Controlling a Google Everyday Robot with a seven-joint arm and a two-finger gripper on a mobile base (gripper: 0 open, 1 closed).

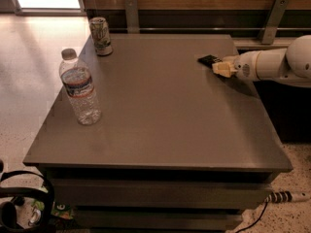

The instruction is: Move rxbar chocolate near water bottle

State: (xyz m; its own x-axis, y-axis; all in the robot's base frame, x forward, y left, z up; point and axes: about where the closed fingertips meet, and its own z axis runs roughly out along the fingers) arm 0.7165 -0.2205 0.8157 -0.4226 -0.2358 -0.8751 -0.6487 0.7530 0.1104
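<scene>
I see one bottle (80,93), one can (100,36) and one bar (208,59) on one table (165,125). My claw (221,68) is at the bar, well apart from the bottle. I cannot tell if it grips.

The gripper (221,68) and rxbar chocolate (208,59) lie right, water bottle (80,89) left (can (100,35) behind it).

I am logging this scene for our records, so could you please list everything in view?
table: one, grey-brown, centre of view
water bottle: one, clear with white label, table's left edge, upright
soda can: one, pale with green marks, far left corner, upright
rxbar chocolate: one, black, table's far right, at the claw's tip
brackets: two, grey, behind the table
power strip: one, white, floor, lower right
arm: one, white, reaching in from the right
claw: one, cream, over the table's far right
</scene>
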